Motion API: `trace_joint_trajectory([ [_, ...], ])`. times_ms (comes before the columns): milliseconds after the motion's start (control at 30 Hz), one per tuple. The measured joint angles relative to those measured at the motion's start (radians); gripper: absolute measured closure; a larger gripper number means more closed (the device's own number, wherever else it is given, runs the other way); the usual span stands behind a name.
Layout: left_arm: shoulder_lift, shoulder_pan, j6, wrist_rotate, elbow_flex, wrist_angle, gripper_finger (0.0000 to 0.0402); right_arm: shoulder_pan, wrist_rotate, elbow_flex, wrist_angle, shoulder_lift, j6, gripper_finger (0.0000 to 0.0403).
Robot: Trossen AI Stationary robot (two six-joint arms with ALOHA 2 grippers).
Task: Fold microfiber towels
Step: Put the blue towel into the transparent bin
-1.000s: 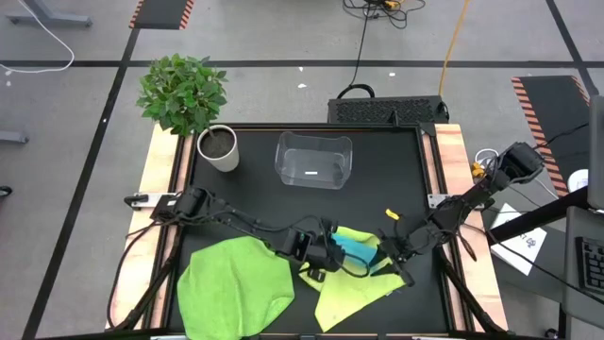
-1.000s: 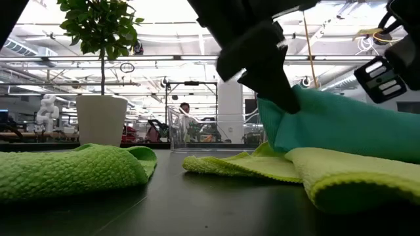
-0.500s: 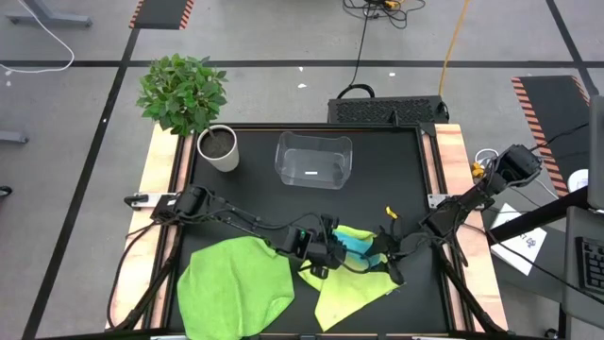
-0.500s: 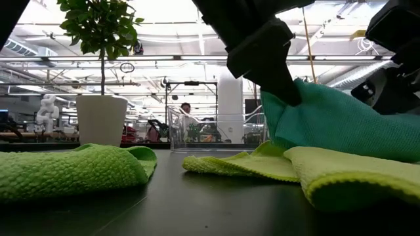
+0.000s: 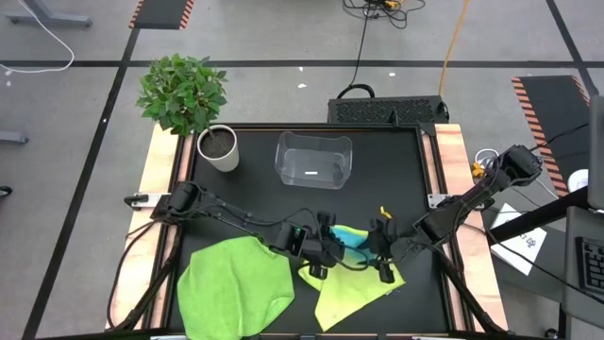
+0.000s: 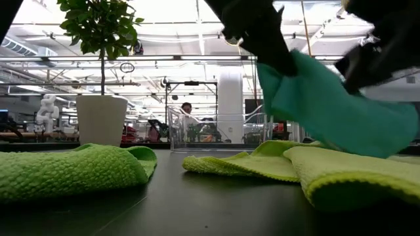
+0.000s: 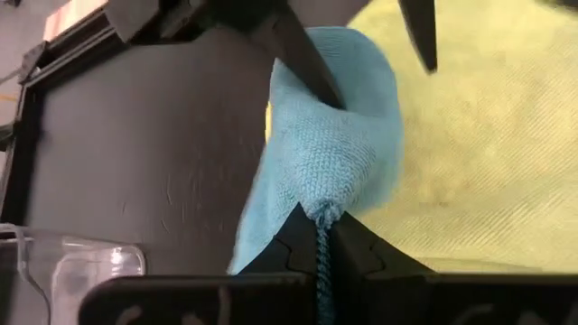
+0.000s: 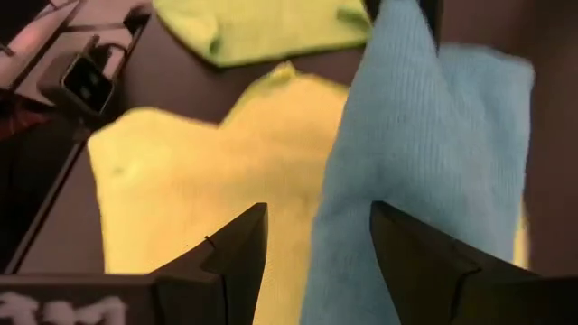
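The turquoise towel [image 6: 328, 105] hangs lifted above the pale yellow-green towel [image 5: 354, 288]; the bright green towel [image 5: 231, 288] lies crumpled nearby.

Large industrial lab or robotics workshop. Grey concrete floor [image 5: 75, 113] with black lines, hazard-striped mats [image 5: 545, 104], loose cables [image 5: 377, 9]. Beyond worktop [image 6: 197, 203]: open hall, ceiling strip lights [image 6: 164, 60], white pillar [image 6: 230, 108], distant workstations, person [image 6: 185, 113].

One towel [image 5: 234, 288] lay at the table's [image 5: 255, 203] front left, a second [image 5: 354, 288] at front right, with a third [image 5: 351, 239] above the second's back edge. Behind stood a bin [image 5: 313, 160], and left of it a potted plant [image 5: 193, 109].
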Motion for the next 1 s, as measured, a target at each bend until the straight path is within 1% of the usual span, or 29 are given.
trace_joint_trajectory([
  [133,-0.022,0.009,-0.015,0.006,0.000,-0.022,0.0397,0.000,0.058,0.052,-0.049,-0.001,-0.031,0.0216],
  [233,-0.036,0.012,-0.028,0.028,0.000,-0.042,0.0396,0.000,0.119,0.071,-0.082,0.000,-0.056,0.0216],
  [333,-0.035,0.011,-0.039,0.037,0.000,-0.067,0.0398,-0.001,0.157,0.079,-0.089,-0.001,-0.059,0.0216],
  [433,-0.031,0.013,-0.055,0.078,0.000,-0.070,0.0396,-0.016,0.159,0.079,-0.081,-0.001,-0.056,0.0216],
  [667,-0.029,0.024,-0.056,0.086,0.000,-0.071,0.0396,-0.029,0.154,0.079,-0.057,-0.001,-0.084,0.0215],
  [867,-0.030,0.063,-0.053,0.167,0.000,-0.077,0.0396,-0.045,0.147,0.079,-0.024,-0.001,-0.090,0.0199],
  [967,-0.030,0.076,-0.053,0.165,0.051,-0.176,0.0398,-0.067,0.097,0.079,-0.028,-0.001,-0.063,0.0183],
  [1000,-0.031,0.077,-0.053,0.161,0.074,-0.197,0.0398,-0.073,0.095,0.079,-0.042,-0.001,-0.055,0.0176],
])
